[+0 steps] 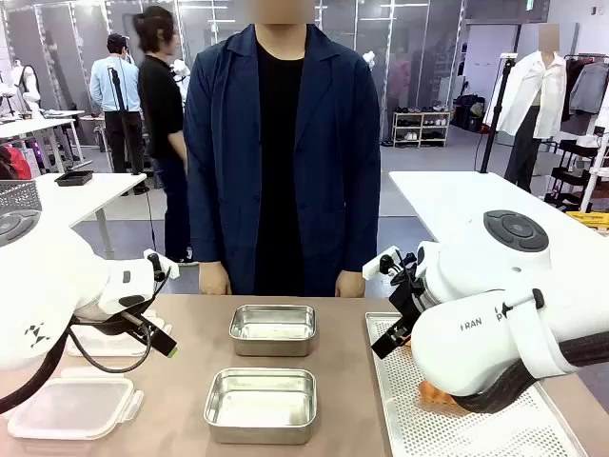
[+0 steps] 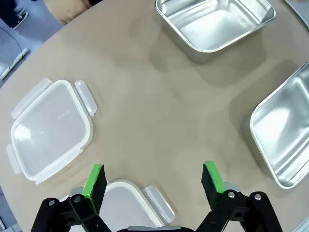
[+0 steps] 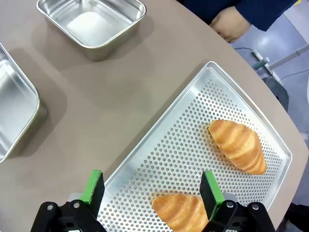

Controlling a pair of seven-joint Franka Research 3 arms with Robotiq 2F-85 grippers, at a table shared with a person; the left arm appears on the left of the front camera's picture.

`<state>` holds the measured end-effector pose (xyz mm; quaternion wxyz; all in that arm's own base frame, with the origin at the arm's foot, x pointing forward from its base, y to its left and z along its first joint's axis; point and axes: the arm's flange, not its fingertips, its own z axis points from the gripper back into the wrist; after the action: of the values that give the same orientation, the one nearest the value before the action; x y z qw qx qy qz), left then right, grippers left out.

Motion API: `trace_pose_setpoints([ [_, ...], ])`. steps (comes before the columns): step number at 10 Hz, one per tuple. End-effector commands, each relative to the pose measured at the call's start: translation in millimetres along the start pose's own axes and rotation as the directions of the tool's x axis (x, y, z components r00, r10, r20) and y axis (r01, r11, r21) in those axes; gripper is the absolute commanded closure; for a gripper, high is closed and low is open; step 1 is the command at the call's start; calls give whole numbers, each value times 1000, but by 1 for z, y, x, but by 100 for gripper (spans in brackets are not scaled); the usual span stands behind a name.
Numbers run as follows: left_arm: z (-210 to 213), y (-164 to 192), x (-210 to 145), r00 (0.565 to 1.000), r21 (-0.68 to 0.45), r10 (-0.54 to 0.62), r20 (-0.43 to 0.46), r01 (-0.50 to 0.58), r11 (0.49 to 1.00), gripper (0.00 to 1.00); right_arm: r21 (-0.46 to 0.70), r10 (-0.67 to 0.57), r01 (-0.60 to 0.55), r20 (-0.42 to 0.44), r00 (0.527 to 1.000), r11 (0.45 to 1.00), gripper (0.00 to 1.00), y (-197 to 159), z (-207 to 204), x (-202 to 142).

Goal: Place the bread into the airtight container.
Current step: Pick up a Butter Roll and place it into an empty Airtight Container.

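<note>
Just ahead of the right gripper [image 3: 152,186], jaws wide and empty, the near croissant [image 3: 183,212] lies on the tray [image 3: 159,145], long axis parallel to the jaw line, shifted toward one finger.

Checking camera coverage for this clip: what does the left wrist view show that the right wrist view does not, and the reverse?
Left wrist view, not the right: a plastic lid and a second lid beneath the open left gripper. Right wrist view, not the left: most of a perforated tray holding an upper croissant and a lower croissant, the open right gripper above it. Both: the table, the far steel container and the near steel container, both empty.
</note>
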<state>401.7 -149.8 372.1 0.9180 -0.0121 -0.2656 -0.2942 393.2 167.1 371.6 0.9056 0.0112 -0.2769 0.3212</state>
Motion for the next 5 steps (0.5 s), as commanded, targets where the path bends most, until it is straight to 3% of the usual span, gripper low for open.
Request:
trace_pose_setpoints([
  [1, 0, 0, 0, 1000, 0, 0, 0, 0, 1000, 0, 0, 0, 0, 0, 1000, 1000, 0, 0, 0, 0],
  [5, 0, 0, 0, 1000, 0, 0, 0, 0, 1000, 0, 0, 0, 0, 0, 1000, 1000, 0, 0, 0, 0],
])
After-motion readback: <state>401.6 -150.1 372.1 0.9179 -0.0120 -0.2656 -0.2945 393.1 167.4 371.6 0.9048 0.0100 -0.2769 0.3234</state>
